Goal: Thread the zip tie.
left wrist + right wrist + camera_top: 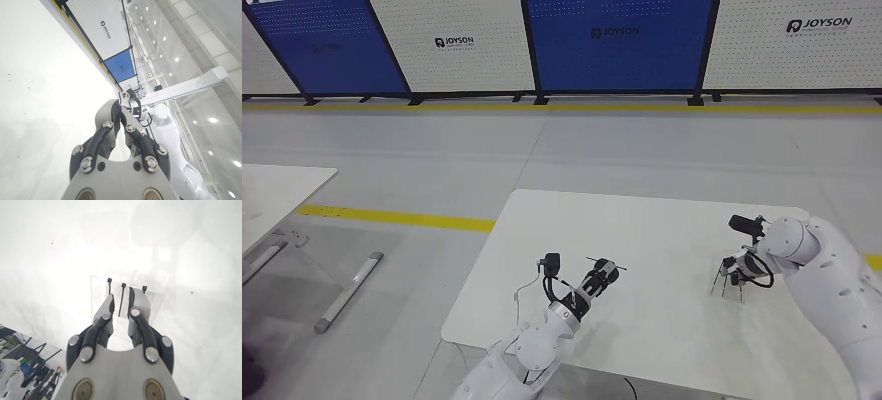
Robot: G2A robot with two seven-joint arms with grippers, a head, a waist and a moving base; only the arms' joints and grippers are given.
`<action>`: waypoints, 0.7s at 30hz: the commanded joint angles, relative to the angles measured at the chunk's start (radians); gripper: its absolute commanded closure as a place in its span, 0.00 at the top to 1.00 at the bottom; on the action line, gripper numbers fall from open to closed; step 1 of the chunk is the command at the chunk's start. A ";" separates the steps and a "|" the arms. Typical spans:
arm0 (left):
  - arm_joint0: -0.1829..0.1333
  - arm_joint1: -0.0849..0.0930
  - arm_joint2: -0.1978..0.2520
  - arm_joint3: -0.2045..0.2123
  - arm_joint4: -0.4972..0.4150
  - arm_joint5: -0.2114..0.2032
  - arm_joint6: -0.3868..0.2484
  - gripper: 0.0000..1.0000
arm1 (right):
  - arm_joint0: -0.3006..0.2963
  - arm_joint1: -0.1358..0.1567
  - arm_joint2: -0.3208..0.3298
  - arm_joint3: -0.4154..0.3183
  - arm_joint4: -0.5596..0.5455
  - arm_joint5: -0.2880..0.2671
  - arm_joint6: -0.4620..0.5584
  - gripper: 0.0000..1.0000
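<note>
**Right claw open over standing zip ties, left claw clenched**

Top view: on the white desk (662, 225), the left claw (600, 274) hangs toward 9 o'clock from the desk's middle. A thin black strip (617, 266) crosses its tip. The right claw (734, 272) is toward 3 o'clock, points down, directly over the zip ties (716, 281).

Left wrist view: the left claw (119, 107) is clenched above the desk (37, 75), pads pressed together at the tips. The black strip (119, 97) pokes out beyond them; I cannot tell whether it is a zip tie.

Right wrist view: the right claw (121, 292) is released. Three zip ties stand side by side in a clear holder (93, 294). The middle zip tie (121, 306) is between the fingers (110, 305), touching neither.
</note>
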 commanded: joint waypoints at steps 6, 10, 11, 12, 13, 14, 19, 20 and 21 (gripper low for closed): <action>0.000 0.000 0.000 0.000 0.000 0.000 0.000 0.00 | 0.032 -0.027 -0.029 0.062 0.002 -0.005 0.001 0.20; 0.000 0.000 0.000 0.000 0.000 0.000 0.000 0.00 | 0.051 -0.045 -0.049 0.103 0.001 -0.004 -0.001 0.20; 0.000 0.000 0.000 0.000 0.000 0.000 0.000 0.00 | 0.058 -0.052 -0.055 0.116 0.000 -0.004 -0.001 0.20; 0.000 0.000 0.000 0.000 0.000 0.000 0.000 0.00 | 0.062 -0.056 -0.059 0.126 0.001 -0.003 -0.003 0.19; 0.000 0.000 0.000 0.000 0.000 0.000 0.000 0.00 | 0.067 -0.061 -0.063 0.136 0.002 -0.005 -0.004 0.18; 0.000 0.000 0.000 0.000 0.000 0.000 0.000 0.00 | 0.071 -0.065 -0.066 0.146 0.003 -0.007 -0.006 0.18; 0.000 0.000 0.000 0.000 0.000 0.000 0.000 0.00 | 0.094 -0.088 -0.082 0.201 0.006 -0.016 -0.013 0.00; 0.000 0.000 0.000 0.000 0.000 0.000 0.000 0.00 | 0.098 -0.091 -0.084 0.210 0.007 -0.018 -0.014 0.00; 0.000 0.000 0.000 0.000 0.000 0.000 0.000 0.00 | 0.102 -0.096 -0.086 0.222 0.008 -0.021 -0.016 0.00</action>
